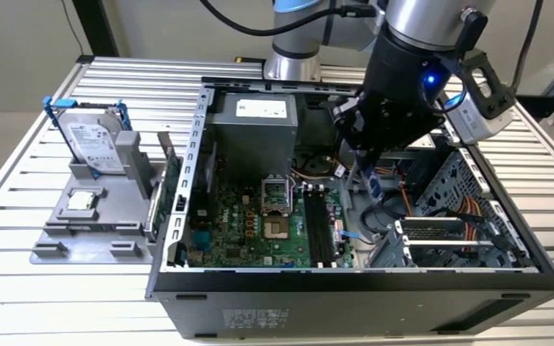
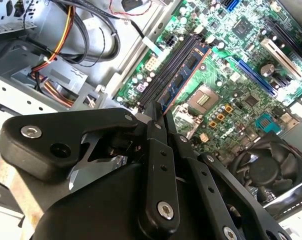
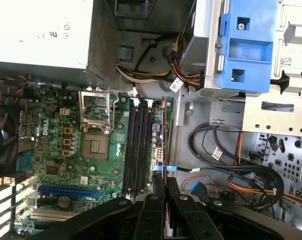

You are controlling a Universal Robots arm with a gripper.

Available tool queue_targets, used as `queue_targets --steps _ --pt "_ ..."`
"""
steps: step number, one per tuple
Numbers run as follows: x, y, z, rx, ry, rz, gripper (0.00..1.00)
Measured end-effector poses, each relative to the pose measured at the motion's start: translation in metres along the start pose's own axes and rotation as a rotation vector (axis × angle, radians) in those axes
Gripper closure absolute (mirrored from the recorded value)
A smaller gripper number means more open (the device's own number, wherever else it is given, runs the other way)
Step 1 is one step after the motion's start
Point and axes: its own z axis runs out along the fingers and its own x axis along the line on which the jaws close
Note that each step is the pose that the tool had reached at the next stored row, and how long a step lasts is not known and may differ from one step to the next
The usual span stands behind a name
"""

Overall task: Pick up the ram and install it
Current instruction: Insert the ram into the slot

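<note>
Pick-up looks done: the gripper (image 2: pixel 158 109) is clamped on the ram (image 2: pixel 187 64) beside the memory slots (image 3: pixel 137 145), seemingly not yet seated.

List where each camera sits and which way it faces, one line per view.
Exterior view: off the arm, above the table, looking down into the open computer case; the arm shows.
First wrist view: on the wrist, looking past the pincer onto the motherboard.
Second wrist view: on the wrist, looking along the pincer at the ram.
Shared: both wrist views show the pincer shut on the ram by the memory slots.
</note>
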Motion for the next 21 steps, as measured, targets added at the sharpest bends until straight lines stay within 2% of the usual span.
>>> queue_targets --steps 12,21 --pt "0.0003 0.0000 0.0078 0.0002 0.0000 0.003 1.00" --pt "0.0006 0.0026 0.0133 -0.0001 -0.0002 0.008 1.00"
